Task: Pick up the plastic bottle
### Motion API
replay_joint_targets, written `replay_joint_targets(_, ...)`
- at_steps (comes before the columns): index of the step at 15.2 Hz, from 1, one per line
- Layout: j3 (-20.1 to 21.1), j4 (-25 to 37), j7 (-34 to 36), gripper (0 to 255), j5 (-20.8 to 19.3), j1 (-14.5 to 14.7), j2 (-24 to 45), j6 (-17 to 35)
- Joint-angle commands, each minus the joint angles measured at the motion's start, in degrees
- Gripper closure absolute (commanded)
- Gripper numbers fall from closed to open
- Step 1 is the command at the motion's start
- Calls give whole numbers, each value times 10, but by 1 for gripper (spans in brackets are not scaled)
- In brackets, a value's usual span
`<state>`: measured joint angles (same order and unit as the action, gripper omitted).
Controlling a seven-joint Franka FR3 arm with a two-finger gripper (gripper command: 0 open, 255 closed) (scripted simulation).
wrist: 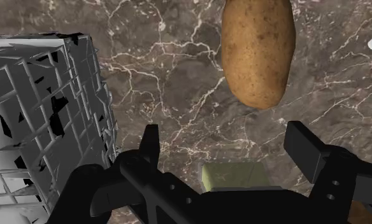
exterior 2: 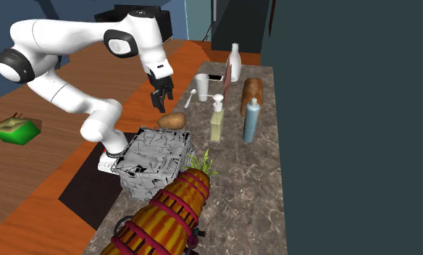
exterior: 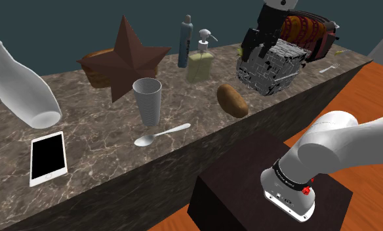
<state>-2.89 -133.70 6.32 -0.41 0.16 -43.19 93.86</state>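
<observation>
The plastic bottle [exterior: 185, 41] [exterior 2: 251, 119] is a slim blue-grey one standing upright near the back of the marble counter [exterior: 98, 147], beside a yellow-green pump dispenser [exterior: 201, 60] [exterior 2: 216, 119]. My black gripper [exterior: 260, 47] [exterior 2: 163, 105] [wrist: 229, 146] hangs open above the counter's front part, over the gap between a potato [exterior: 232, 100] [exterior 2: 172, 120] [wrist: 257, 48] and a grey wire basket [exterior: 272, 65] [exterior 2: 152, 159] [wrist: 44, 121]. Nothing sits between the fingers. It is well short of the bottle. In the wrist view a yellow-green block [wrist: 232, 175] shows low between the fingers.
Also on the counter: a white vase-like bottle [exterior: 23, 85], a brown star [exterior: 126, 56], a ribbed cup [exterior: 147, 100], a spoon [exterior: 161, 134], a phone [exterior: 48, 157], a bread loaf [exterior 2: 251, 93] and a striped brown-yellow object [exterior 2: 170, 214] behind the basket.
</observation>
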Motion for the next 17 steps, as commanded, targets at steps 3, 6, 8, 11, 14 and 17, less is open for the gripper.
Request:
replay_joint_targets(3,9,28,21,0,6,-1,43,19)
replay_joint_targets(6,21,76,52,0,11,-4,107,41)
replay_joint_targets(8,28,112,73,0,13,-6,149,52)
replay_joint_targets(11,37,170,103,0,13,-9,214,64)
replay_joint_targets(14,44,236,132,0,10,-12,278,69)
replay_joint_targets(17,49,310,161,0,5,-14,344,66)
